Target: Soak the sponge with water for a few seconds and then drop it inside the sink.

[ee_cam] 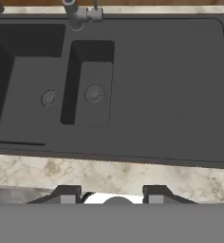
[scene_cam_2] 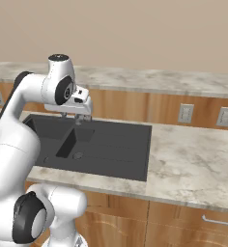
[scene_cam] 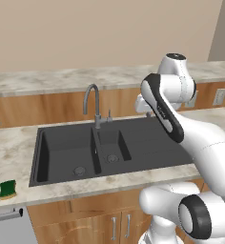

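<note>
Green-topped sponge lies at the lower left of the left base view on the marble counter, left of the black sink, well apart from the tool, which hangs over the drainboard, fingers apart, gripping nothing

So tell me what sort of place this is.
A kitchen, rendered: a black double-basin sink with a grey faucet set in a marble-look counter, wooden cabinets below, a sponge beside the sink.
</note>
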